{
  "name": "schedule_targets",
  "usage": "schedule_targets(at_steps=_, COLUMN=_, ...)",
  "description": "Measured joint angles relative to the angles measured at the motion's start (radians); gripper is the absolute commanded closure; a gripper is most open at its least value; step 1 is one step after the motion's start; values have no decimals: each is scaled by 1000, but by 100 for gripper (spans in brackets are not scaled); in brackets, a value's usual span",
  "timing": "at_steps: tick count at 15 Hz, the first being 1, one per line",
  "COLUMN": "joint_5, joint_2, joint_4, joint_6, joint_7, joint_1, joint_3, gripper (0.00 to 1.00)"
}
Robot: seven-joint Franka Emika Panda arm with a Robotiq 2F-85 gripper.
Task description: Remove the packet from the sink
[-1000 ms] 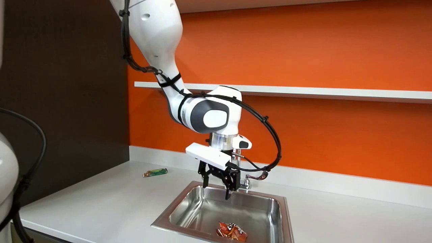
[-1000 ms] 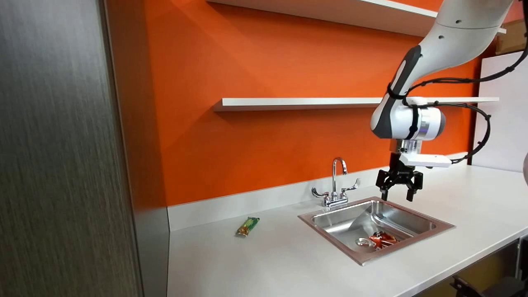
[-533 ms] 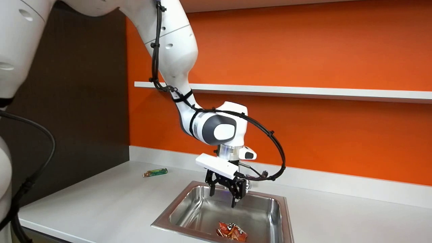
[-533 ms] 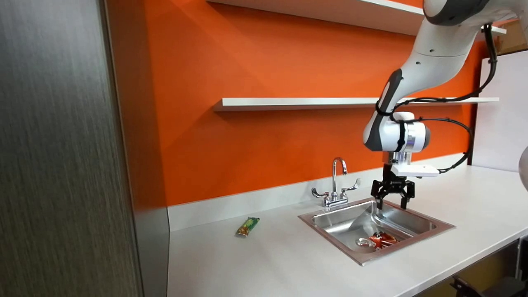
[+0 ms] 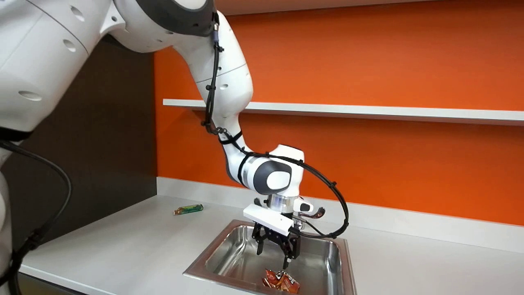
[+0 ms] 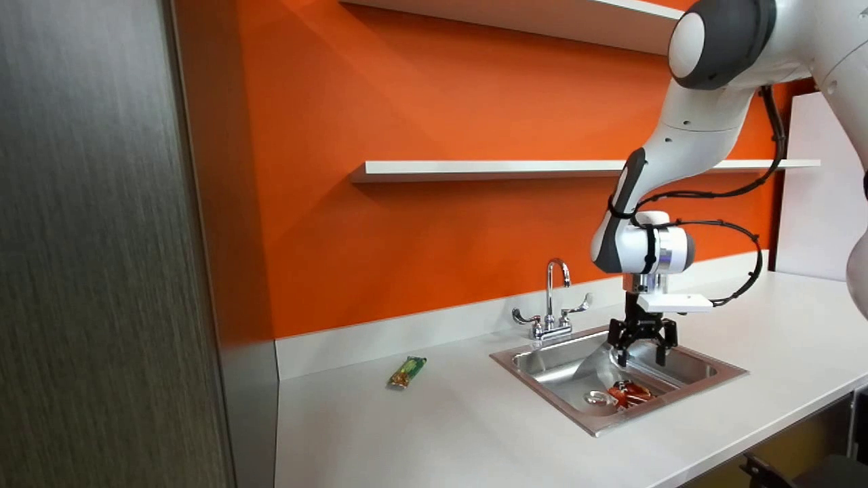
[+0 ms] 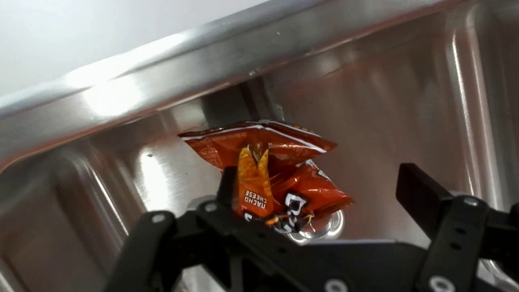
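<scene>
A crumpled red-orange chip packet (image 5: pixel 281 282) lies in the steel sink (image 5: pixel 216 246), over part of the drain. In an exterior view the packet (image 6: pixel 630 394) shows beside the drain, inside the sink (image 6: pixel 725 371). My gripper (image 5: pixel 272 257) points down over the basin, above and apart from the packet; it also shows in an exterior view (image 6: pixel 641 359). In the wrist view the gripper (image 7: pixel 319 178) is open with nothing held. The packet (image 7: pixel 300 186) appears between its fingers, nearer the left finger, which hides part of it.
A green packet (image 5: pixel 188 209) lies on the counter beside the sink, also visible in an exterior view (image 6: pixel 407 372). A faucet (image 6: pixel 550 305) stands behind the basin. A white shelf (image 6: pixel 508 171) runs along the orange wall. The sink wall (image 7: pixel 194 65) rises close to the packet.
My gripper has come down from above the sink's back edge into the space over the basin, closer to the red packet. Its fingers stay open. Both packets have not moved.
</scene>
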Motion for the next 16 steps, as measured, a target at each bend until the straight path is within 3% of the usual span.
schedule_targets(at_steps=16, joint_5=-96, joint_2=183, joint_4=150, joint_6=0, joint_7=26, joint_1=-16, joint_3=2, gripper=0)
